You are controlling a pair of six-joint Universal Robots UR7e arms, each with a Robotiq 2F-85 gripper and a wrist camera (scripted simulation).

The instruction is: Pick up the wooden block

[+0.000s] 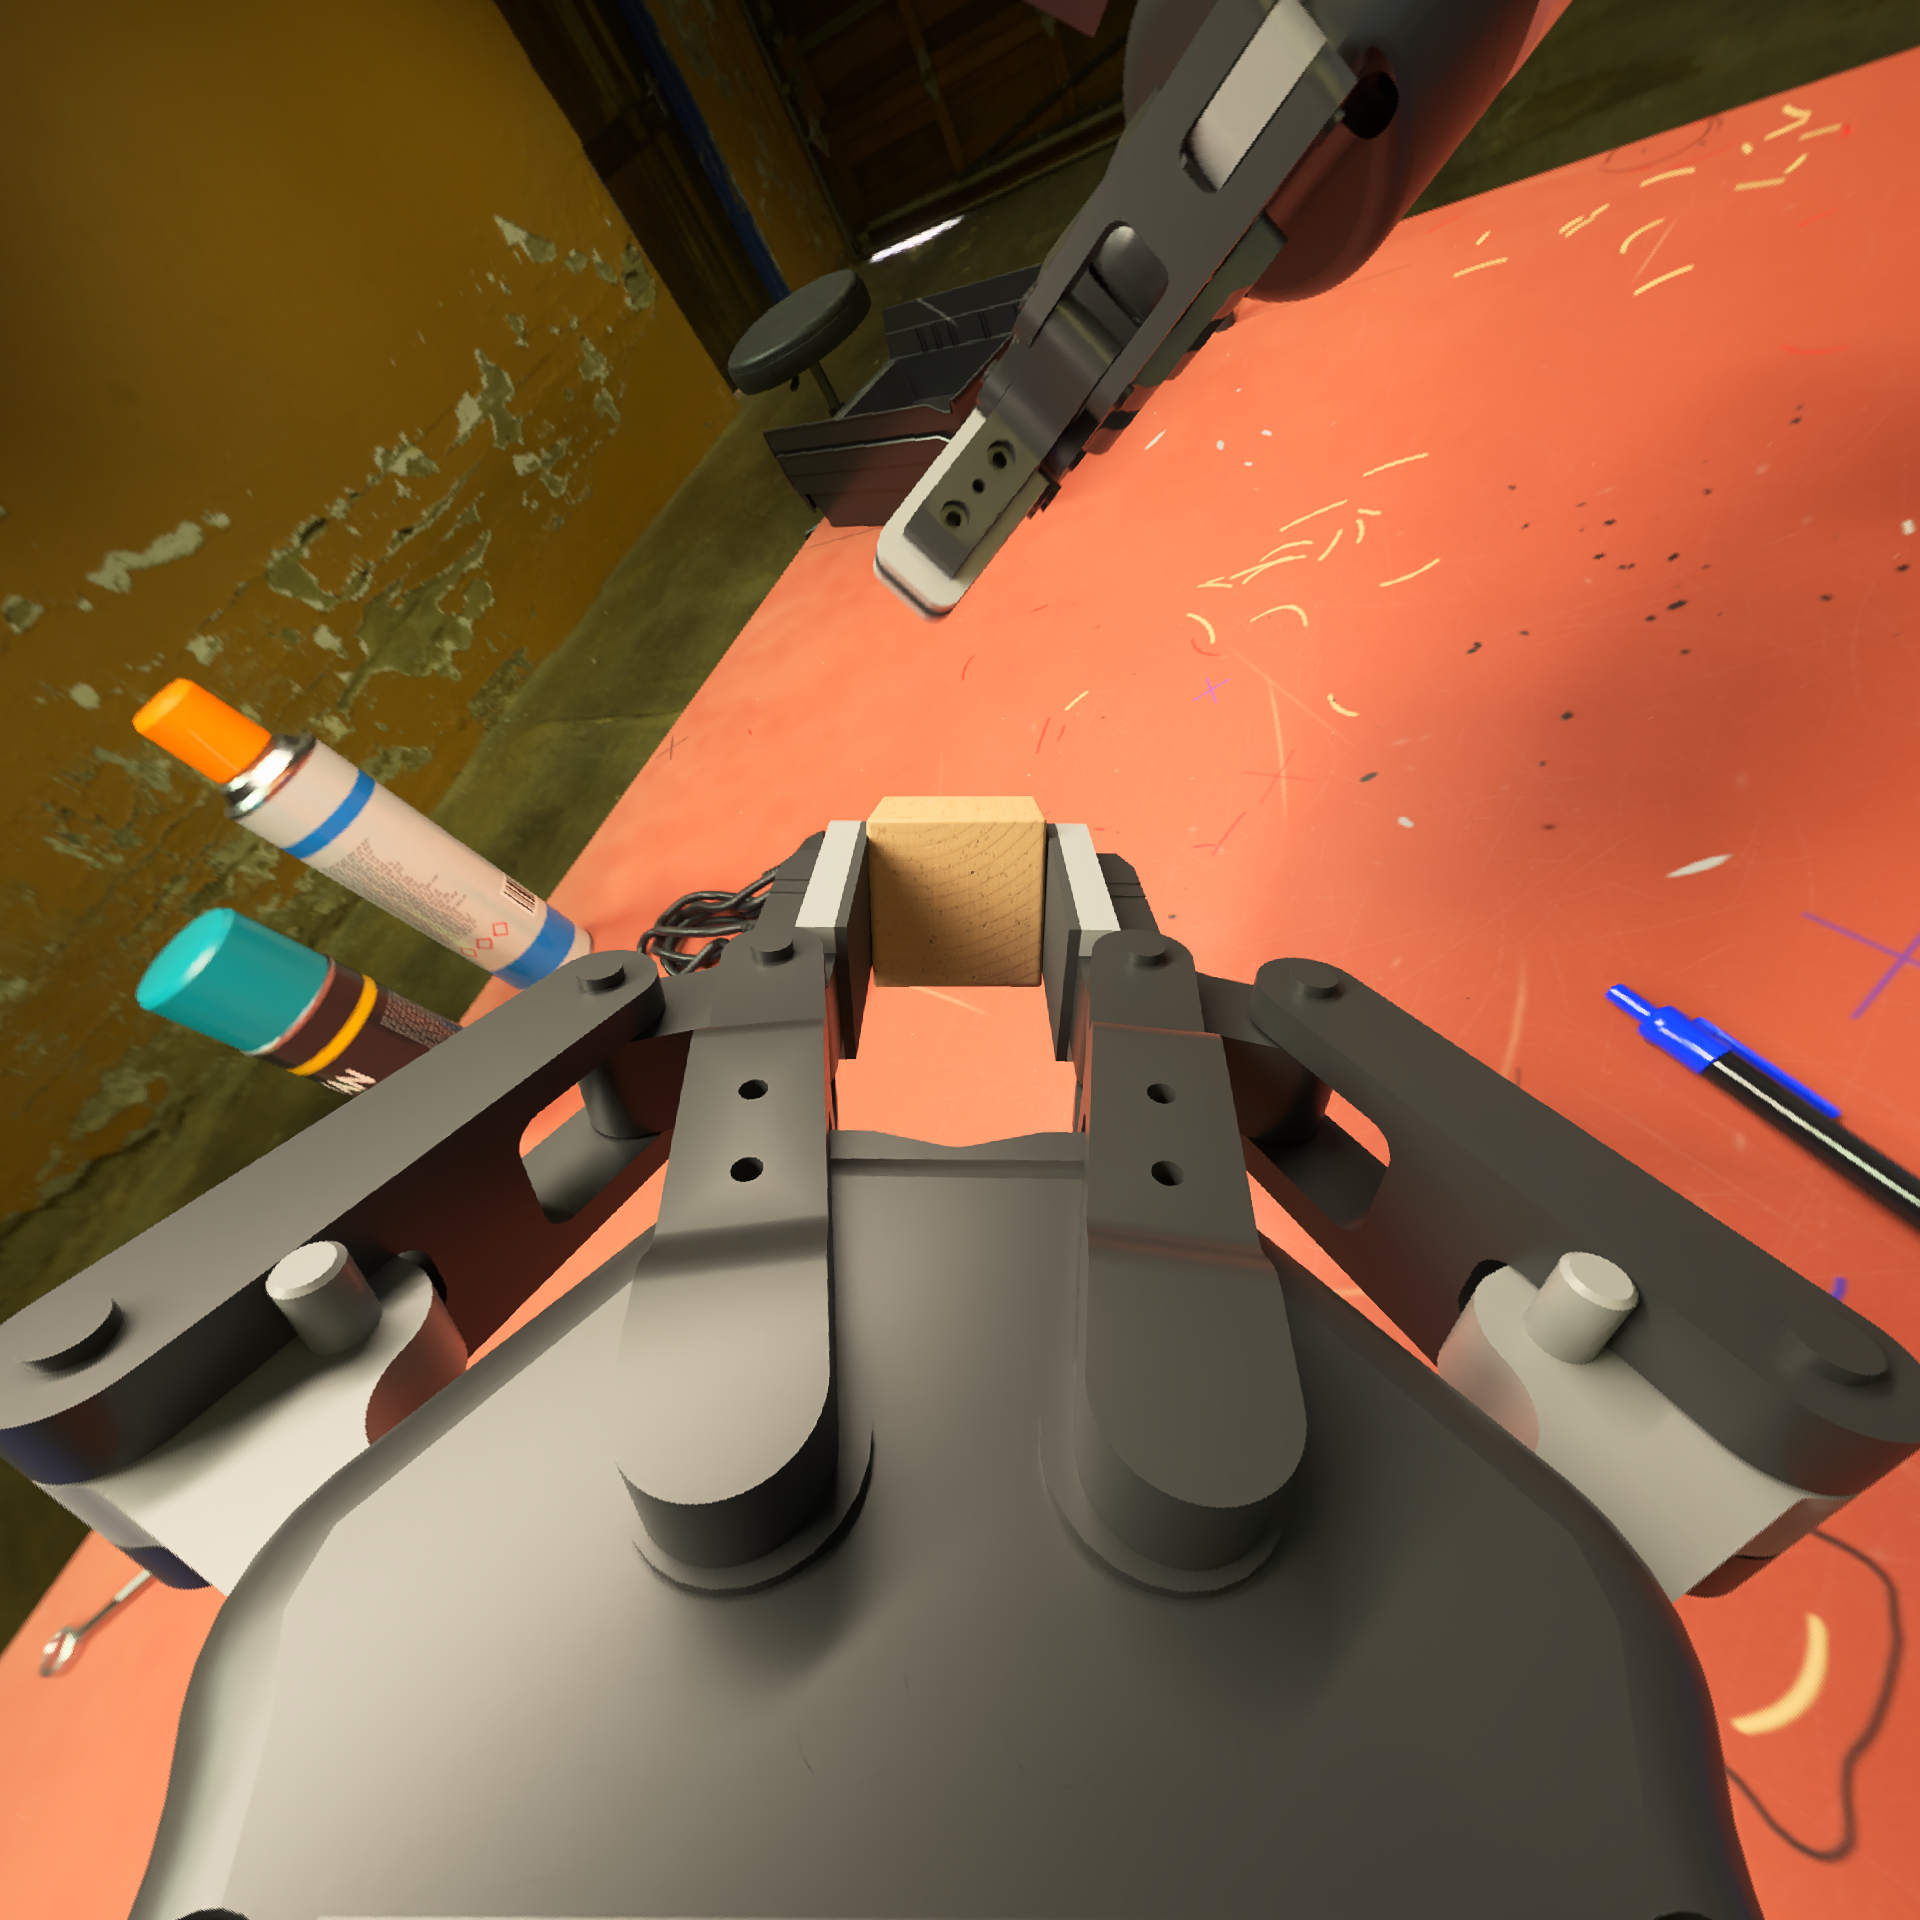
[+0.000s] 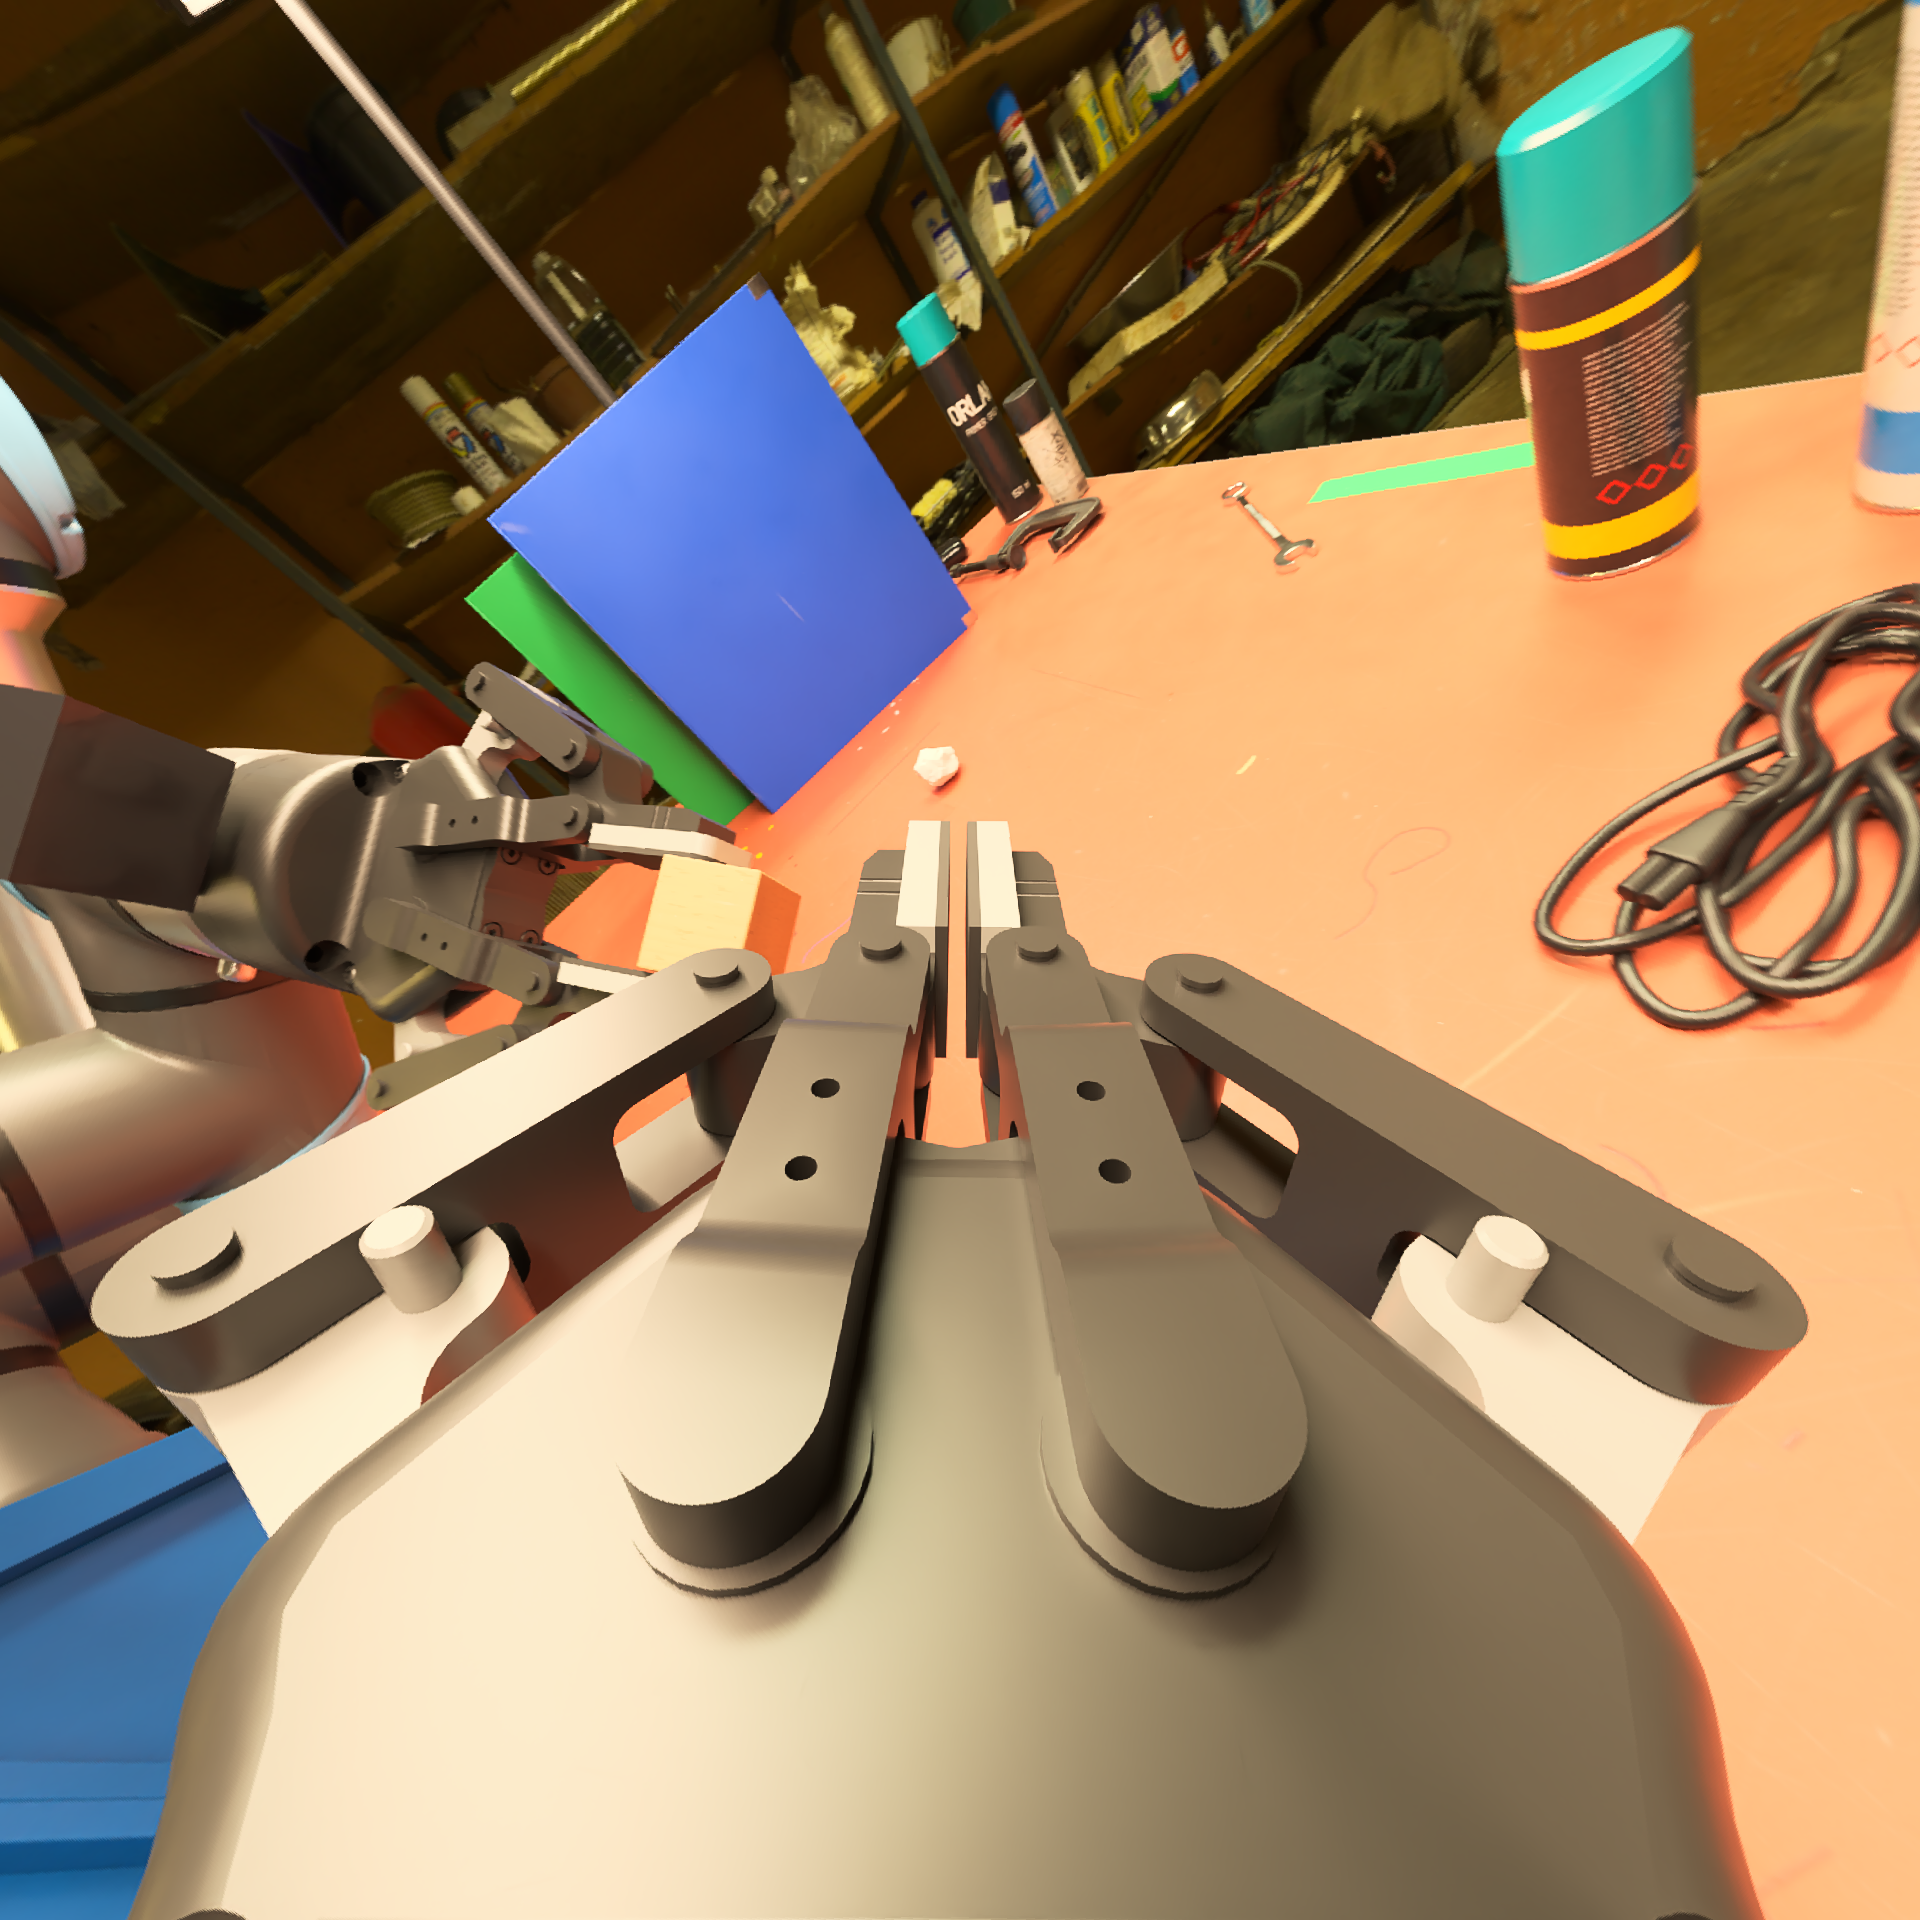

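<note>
The wooden block (image 1: 956, 891), a pale cube with visible grain, sits between the pads of my left gripper (image 1: 956, 868), which is shut on it above the salmon table (image 1: 1455, 675). In the right wrist view the block (image 2: 698, 914) shows at the left, clamped by the left gripper (image 2: 665, 906). My right gripper (image 2: 958, 868) is shut and empty, just right of the block. It also shows in the left wrist view (image 1: 930, 566), beyond the block.
A teal-capped spray can (image 1: 260, 997) (image 2: 1605, 312) and an orange-capped can (image 1: 353, 821) stand near the table edge. A coiled black cable (image 2: 1766, 821), a blue pen (image 1: 1756, 1091), a small wrench (image 2: 1268, 525), a clamp (image 2: 1044, 530) and blue and green panels (image 2: 717, 551) are around.
</note>
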